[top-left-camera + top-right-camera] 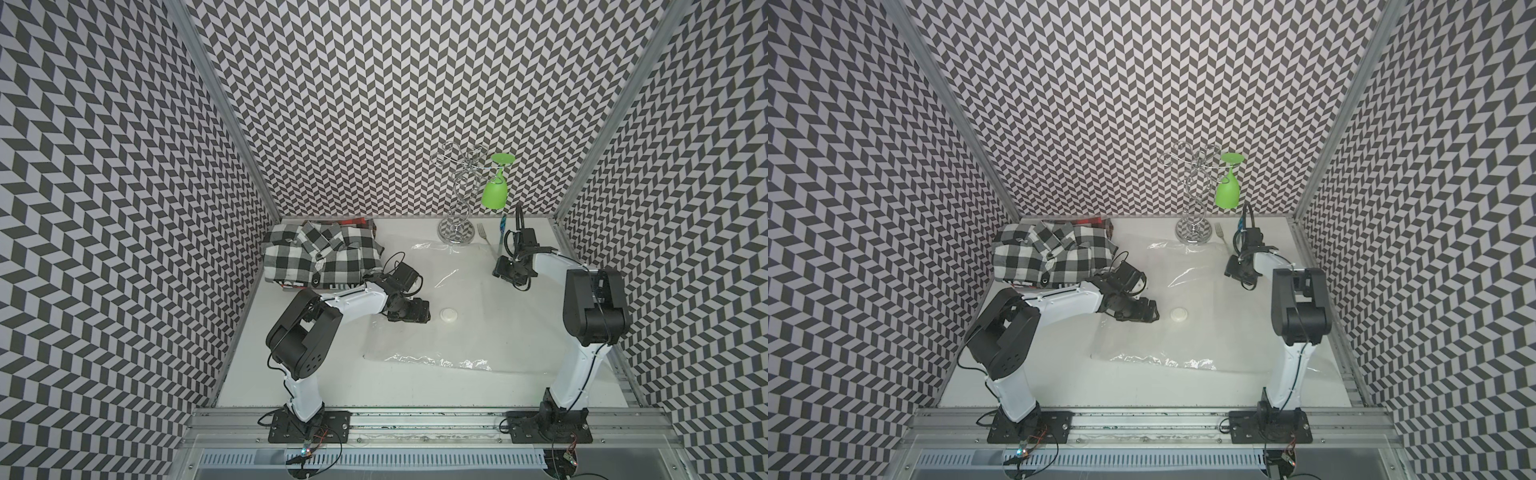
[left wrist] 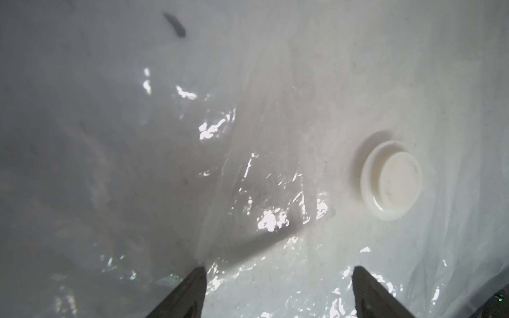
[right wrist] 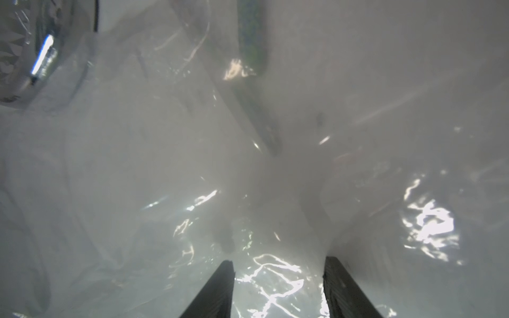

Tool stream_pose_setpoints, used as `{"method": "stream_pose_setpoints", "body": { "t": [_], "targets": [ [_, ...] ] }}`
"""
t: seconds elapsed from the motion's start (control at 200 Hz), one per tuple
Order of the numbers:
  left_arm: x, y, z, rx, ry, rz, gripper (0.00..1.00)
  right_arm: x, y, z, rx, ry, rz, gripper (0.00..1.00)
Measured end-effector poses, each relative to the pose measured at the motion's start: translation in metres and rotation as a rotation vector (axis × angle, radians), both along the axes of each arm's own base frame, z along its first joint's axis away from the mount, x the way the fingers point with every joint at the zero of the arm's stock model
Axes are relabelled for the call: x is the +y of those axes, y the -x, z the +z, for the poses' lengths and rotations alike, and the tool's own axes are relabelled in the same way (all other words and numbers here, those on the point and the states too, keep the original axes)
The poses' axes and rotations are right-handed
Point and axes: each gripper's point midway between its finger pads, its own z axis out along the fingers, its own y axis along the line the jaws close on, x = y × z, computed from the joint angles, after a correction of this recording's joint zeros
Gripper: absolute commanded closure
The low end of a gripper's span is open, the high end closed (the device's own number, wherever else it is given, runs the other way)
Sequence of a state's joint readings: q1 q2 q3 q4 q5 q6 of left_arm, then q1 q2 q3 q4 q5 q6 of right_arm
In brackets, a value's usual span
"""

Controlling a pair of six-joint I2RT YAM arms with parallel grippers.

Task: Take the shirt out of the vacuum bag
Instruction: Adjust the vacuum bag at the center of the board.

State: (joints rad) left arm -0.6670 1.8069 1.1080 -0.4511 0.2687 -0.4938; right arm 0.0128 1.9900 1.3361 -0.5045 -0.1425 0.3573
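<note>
**Handling Notes: Shirt and Vacuum Bag**

The shirt [image 1: 322,259], a soft checked bundle, lies folded at the far-left corner of the table [image 1: 415,386], outside the vacuum bag [image 1: 473,291]. Extraction appears complete. The bag lies flat mid-table. It is thin, light, slippery film and will likely crease and slide under contact. Take hold at an edge or a raised wrinkle, not at the rigid valve [image 2: 392,180]. The left gripper [image 2: 278,271] hangs over the film beside the valve, jaws wide apart and empty. The right gripper [image 3: 280,261] is over the bag's far-right part, jaws partly apart, with nothing visibly clamped.
</note>
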Motion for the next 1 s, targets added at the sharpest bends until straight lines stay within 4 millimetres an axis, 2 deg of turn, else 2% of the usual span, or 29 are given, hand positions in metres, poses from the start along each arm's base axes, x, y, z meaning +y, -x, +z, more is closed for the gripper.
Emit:
{"method": "stream_pose_setpoints", "body": {
  "t": [0.155, 0.255, 0.35, 0.436, 0.501, 0.561, 0.626, 0.686, 0.821, 0.891, 0.996],
  "targets": [
    [0.011, -0.001, 0.005, 0.021, -0.013, 0.037, 0.14, 0.001, -0.001, 0.000, -0.004, -0.002, 0.017, 0.46],
    [0.009, -0.012, 0.027, 0.005, 0.005, 0.057, 0.13, 0.003, 0.000, 0.001, 0.003, -0.003, 0.032, 0.46],
    [-0.006, -0.036, 0.077, -0.083, 0.072, 0.070, 0.12, 0.006, 0.001, 0.002, 0.014, -0.016, 0.049, 0.45],
    [-0.016, -0.057, 0.138, -0.198, 0.158, 0.090, 0.11, 0.010, 0.004, 0.004, 0.022, -0.037, 0.063, 0.44],
    [-0.018, -0.068, 0.182, -0.278, 0.221, 0.106, 0.11, 0.014, 0.005, 0.006, 0.025, -0.056, 0.073, 0.44],
    [-0.012, -0.076, 0.219, -0.346, 0.271, 0.133, 0.11, 0.017, 0.004, 0.013, 0.018, -0.075, 0.084, 0.43],
    [0.001, -0.084, 0.247, -0.402, 0.304, 0.172, 0.10, 0.021, -0.001, 0.026, -0.011, -0.095, 0.097, 0.41],
    [0.016, -0.091, 0.261, -0.437, 0.315, 0.212, 0.10, 0.025, -0.007, 0.044, -0.048, -0.113, 0.109, 0.40],
    [0.056, -0.110, 0.271, -0.478, 0.298, 0.312, 0.09, 0.033, -0.017, 0.095, -0.167, -0.147, 0.147, 0.30],
    [0.079, -0.119, 0.274, -0.509, 0.271, 0.363, 0.01, 0.036, -0.015, 0.123, -0.229, -0.158, 0.169, 0.22],
    [0.115, -0.127, 0.289, -0.594, 0.232, 0.434, 0.01, 0.040, -0.009, 0.167, -0.347, -0.159, 0.204, 0.14]
  ]
}}
